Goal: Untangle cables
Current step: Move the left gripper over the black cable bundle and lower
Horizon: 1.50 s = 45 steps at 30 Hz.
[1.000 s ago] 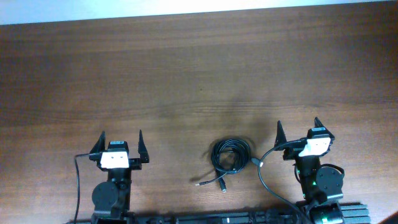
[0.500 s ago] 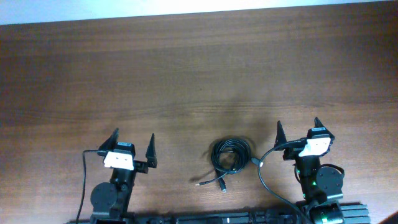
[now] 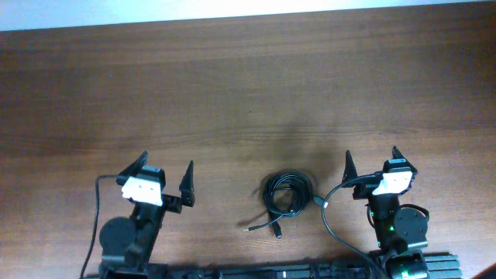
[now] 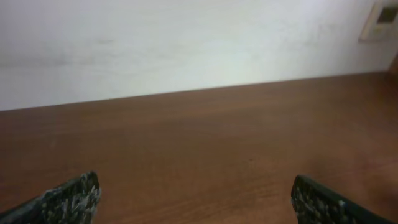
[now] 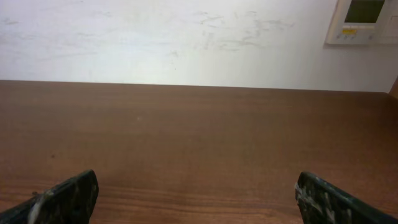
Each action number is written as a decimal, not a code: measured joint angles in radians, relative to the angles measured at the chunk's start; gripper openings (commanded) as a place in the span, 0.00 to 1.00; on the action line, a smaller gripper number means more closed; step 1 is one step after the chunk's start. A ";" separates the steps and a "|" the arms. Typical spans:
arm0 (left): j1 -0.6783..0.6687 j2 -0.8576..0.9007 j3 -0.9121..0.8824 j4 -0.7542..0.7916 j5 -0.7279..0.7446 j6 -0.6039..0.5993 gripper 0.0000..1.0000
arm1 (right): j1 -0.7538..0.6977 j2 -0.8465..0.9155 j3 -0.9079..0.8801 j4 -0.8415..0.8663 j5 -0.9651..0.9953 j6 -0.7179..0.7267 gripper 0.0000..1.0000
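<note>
Two grippers sit at my near edge of the table [image 3: 248, 93]. The left gripper [image 3: 166, 161] is angled a little toward the middle, its jaws spread wide and holding nothing. The right gripper [image 3: 371, 153] points straight ahead, jaws just as wide and also empty. Between them, nearer the right one, the cables [image 3: 285, 194] lie on the wood as a small black coil, with plug ends [image 3: 277, 232] trailing toward me and to the left. Neither gripper touches the coil. A thicker arm wire [image 3: 325, 215] curves just beside it. Farther out I see bare brown wood, then a white wall [image 5: 186, 37] with a pale panel [image 5: 364, 22]
</note>
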 measured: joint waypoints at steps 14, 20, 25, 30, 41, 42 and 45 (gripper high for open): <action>0.000 0.542 0.302 -0.056 0.223 0.100 0.99 | 0.000 0.000 0.000 0.000 0.003 0.000 0.99; -0.024 0.789 0.509 -0.261 0.283 0.217 0.99 | 0.000 0.000 0.000 0.000 0.003 0.000 0.99; -0.106 0.978 0.704 -0.445 0.274 0.336 0.99 | 0.000 0.000 0.000 0.000 0.003 0.000 0.99; -0.213 1.114 0.821 -0.534 0.227 0.414 0.99 | 0.000 0.000 0.000 0.000 0.003 0.000 0.99; -0.446 1.363 0.914 -0.636 0.127 0.502 0.99 | 0.000 0.000 0.000 0.000 0.003 0.000 0.99; -0.461 1.376 0.914 -0.636 0.123 0.503 0.99 | 0.000 0.000 0.000 0.000 0.003 0.000 0.99; -0.505 1.407 0.914 -0.624 0.122 0.507 0.99 | 0.000 0.000 0.000 0.000 0.003 0.000 0.99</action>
